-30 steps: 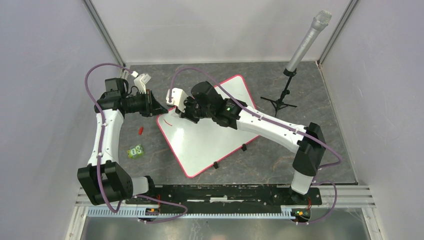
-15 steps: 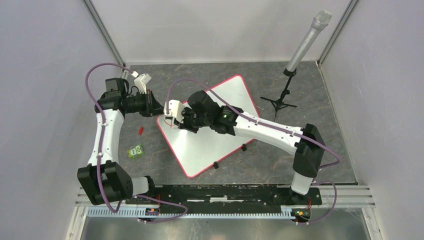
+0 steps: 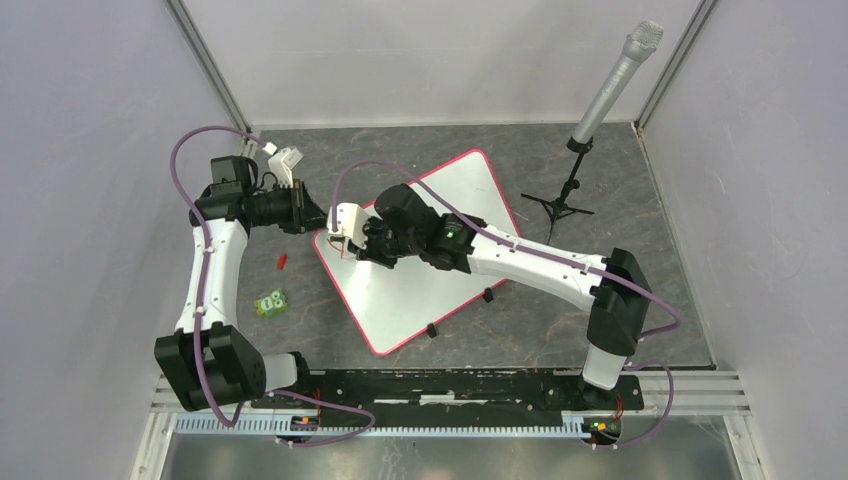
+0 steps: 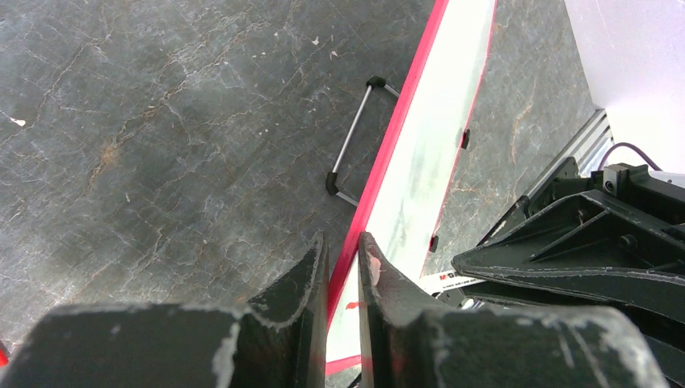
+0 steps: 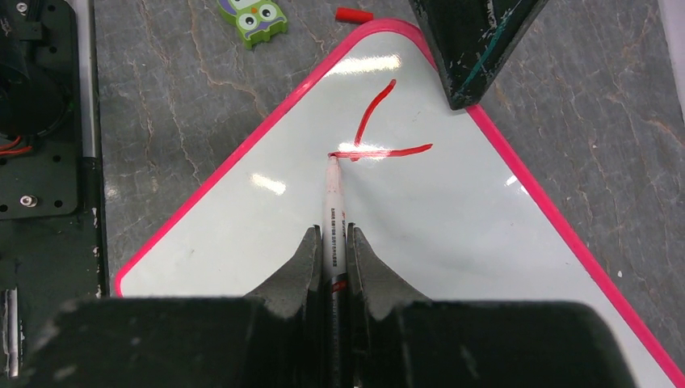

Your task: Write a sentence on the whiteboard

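Observation:
The whiteboard, white with a pink-red frame, lies askew on the dark table. My left gripper is shut on its far-left edge, and the left wrist view shows the jaws straddling the pink frame of the whiteboard. My right gripper is shut on a white marker. Its tip touches the whiteboard at the left end of a flat red stroke. A slanted red stroke crosses above it. Of the sentence, only these two strokes show. From above, the right gripper hovers over that corner.
A green owl-shaped eraser and a small red cap lie left of the board. A microphone on a black tripod stands at the back right. Two black clips sit on the board's near edge. Grey walls close in both sides.
The right gripper has carried the marker slightly down and toward the near side at the board's corner, mostly in the first half second. The left gripper has kept its hold and place.

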`<state>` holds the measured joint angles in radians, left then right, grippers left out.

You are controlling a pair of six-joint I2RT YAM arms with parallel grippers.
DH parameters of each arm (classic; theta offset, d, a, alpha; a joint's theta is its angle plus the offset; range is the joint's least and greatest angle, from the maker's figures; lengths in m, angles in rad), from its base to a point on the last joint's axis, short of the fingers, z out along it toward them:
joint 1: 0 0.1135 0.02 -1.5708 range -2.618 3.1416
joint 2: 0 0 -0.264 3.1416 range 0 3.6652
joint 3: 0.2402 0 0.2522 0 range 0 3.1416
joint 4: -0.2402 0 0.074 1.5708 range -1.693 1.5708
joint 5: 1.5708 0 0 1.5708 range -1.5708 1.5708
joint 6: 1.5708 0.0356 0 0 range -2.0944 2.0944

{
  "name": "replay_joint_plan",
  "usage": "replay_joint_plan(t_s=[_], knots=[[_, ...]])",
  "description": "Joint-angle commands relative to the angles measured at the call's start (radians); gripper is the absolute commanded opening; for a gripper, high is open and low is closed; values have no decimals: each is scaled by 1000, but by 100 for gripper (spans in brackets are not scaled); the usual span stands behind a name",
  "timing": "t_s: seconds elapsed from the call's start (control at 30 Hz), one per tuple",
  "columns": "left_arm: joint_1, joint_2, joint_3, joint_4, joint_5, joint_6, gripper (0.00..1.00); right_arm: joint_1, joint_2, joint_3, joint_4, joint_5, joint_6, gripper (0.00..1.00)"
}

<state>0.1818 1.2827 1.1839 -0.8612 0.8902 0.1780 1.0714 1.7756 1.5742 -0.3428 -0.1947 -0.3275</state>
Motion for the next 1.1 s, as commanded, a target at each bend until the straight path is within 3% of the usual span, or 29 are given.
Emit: replay_joint_plan(t_s=[0.0,0.63,1.07], knots=[[-17,-23,-6,-1,0,17,2,-5,-31,33,3,58,-15,0],[-19,-21,-6,-1,-4,23,2,13,-122,-181,-1,10,-15,0],[-21,-25,-10,5,0,19,2,-17,-121,-26,17,9,-1,0]])
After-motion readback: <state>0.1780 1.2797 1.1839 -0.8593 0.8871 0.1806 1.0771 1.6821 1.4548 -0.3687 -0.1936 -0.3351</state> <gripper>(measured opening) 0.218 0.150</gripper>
